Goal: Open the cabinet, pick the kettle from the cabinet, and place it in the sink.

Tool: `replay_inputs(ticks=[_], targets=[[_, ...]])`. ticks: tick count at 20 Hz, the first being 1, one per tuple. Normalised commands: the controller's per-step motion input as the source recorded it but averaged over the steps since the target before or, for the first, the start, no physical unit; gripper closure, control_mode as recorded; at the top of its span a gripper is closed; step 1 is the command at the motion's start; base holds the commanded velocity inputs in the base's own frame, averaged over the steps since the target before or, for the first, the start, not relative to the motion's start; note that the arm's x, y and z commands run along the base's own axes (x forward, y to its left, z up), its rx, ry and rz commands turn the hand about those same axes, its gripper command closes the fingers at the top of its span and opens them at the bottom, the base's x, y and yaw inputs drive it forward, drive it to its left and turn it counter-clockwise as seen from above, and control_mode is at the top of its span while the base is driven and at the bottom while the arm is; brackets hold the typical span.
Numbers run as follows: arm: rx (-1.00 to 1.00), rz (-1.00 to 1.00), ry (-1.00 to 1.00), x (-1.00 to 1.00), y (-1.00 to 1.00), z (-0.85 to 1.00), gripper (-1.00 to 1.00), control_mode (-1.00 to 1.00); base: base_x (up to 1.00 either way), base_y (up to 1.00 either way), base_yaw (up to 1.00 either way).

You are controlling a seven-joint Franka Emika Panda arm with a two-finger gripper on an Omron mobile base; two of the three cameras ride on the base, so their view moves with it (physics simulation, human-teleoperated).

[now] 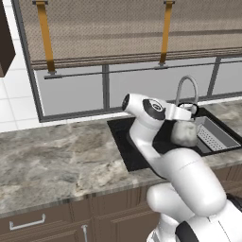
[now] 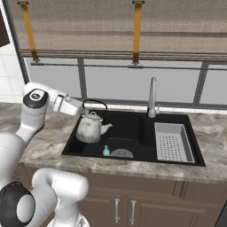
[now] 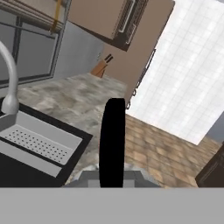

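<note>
One kettle [image 2: 90, 127] hangs upright over the sink [image 2: 128, 126], spout toward the tap [image 2: 152, 96]; gripper [image 2: 83, 106] jaws clamped on its handle.

A grey-brown marbled stone surface [image 2: 208, 170] runs along the wall under the window, above brown drawer fronts. A black sink [image 2: 133, 126] is set into it, with a silver tap [image 2: 152, 97] at its back edge and a grey perforated tray [image 2: 173, 142] in its right part.

White-grey kettle [image 2: 90, 127], black sink [image 2: 133, 128], grey-veined marble counter [image 1: 52, 158], brown cabinet [image 3: 118, 19]
</note>
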Motion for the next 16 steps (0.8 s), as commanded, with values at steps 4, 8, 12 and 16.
replay_inputs(ticks=[4, 8, 12, 16], targets=[[0.05, 0.0, 0.0, 0.31, -0.01, -0.14, 1.0, -1.0, 0.0, 0.0, 0.0], [0.0, 0.0, 0.0, 0.28, -0.06, -0.15, 1.0, -1.0, 0.0, 0.0, 0.0], [0.0, -0.03, 0.0, 0.29, -0.03, -0.18, 1.0, -1.0, 0.0, 0.0, 0.0], [0.0, -0.03, 0.0, 0.26, -0.11, -0.21, 1.0, -1.0, 0.0, 0.0, 0.0]])
